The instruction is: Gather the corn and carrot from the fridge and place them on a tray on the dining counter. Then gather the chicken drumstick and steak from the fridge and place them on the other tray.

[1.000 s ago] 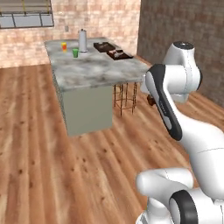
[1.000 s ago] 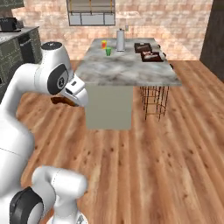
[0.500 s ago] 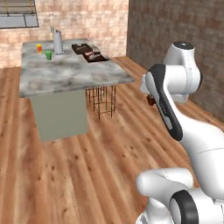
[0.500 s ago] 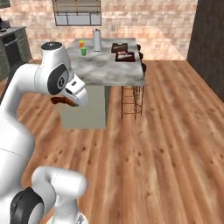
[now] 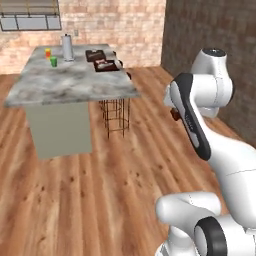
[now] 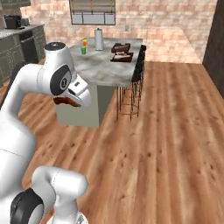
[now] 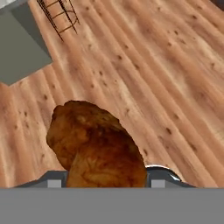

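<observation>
My gripper [image 7: 107,178] is shut on a browned chicken drumstick [image 7: 94,140], carried high above the wooden floor. From the right base view the drumstick [image 6: 62,102] hangs under the hand [image 6: 81,91], in front of the left part of the dining counter's base. A bit of the drumstick [image 5: 174,114] peeks out beside the arm in the left base view. Two dark trays [image 5: 95,54] [image 5: 106,65] sit on the counter's far right part, seen again as trays [image 6: 121,47] [image 6: 122,56]. Small pieces lie on them, too small to name. Fridge and steak are out of view.
Wire stools [image 5: 116,116] [image 6: 129,98] stand under the counter's right side. A grey canister [image 5: 67,47] and green and orange cups [image 5: 53,61] sit at the counter's far end. Kitchen cabinets [image 6: 24,43] line the left; a dark brick wall [image 5: 210,30] stands right.
The whole scene has shifted as the base drove and turned; the counter now sits more to the left. The arm keeps its pose, still holding the drumstick.
</observation>
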